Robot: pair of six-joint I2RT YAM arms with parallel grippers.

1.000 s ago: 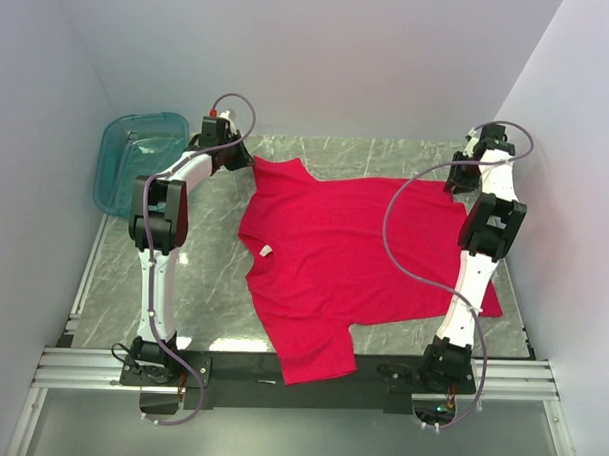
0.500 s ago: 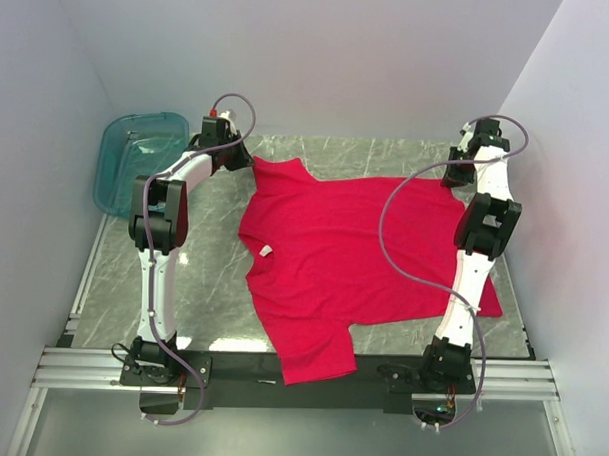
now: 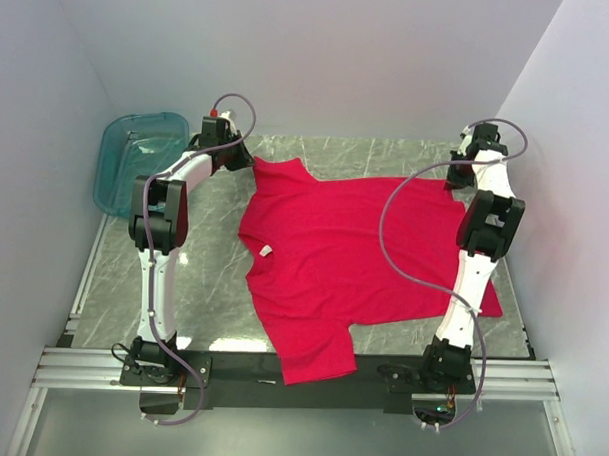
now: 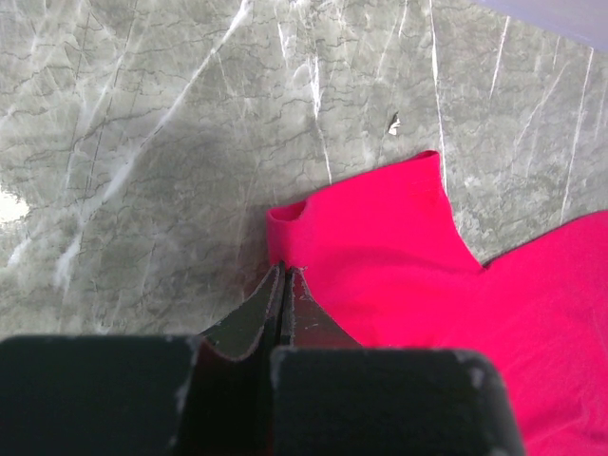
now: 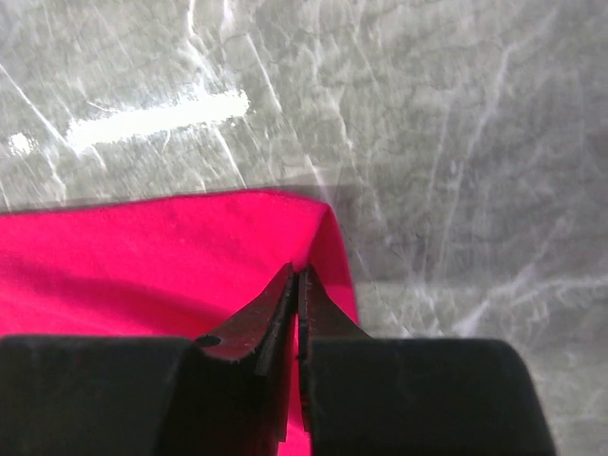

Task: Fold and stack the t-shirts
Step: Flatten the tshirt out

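Near sleeve (image 3: 315, 360): it hangs over the front edge of the desk (image 3: 203, 274), onto the black rail (image 3: 240, 366). In a lift it may well catch there and pull the cloth crooked.
T-shirt (image 3: 334, 249): it lies spread flat across the middle of the desk, neck to the left and hem to the right. It is soft, plain bright red cotton, limp, and likely to sag and bunch if the two corners rise unevenly.
Neck label (image 3: 266, 251): a small white tab at the collar.
Desk surface: grey marble pattern, smooth and glossy, so dragged cloth probably slides rather than holds.
Right arm's cable (image 3: 389, 236): its loop hangs above the shirt's right half. If it dips, it could snag the fold.
Left claw (image 4: 283, 274): closed tight on the very edge of the far sleeve. The bite looks thin, so the hem may slip out.
Right claw (image 5: 296, 275): pinched narrow on the far hem corner, where the cloth rises in a small ridge. It may grip one layer only.
Tub (image 3: 111, 171): translucent teal plastic with rounded corners, at the far left, well apart from the shirt.
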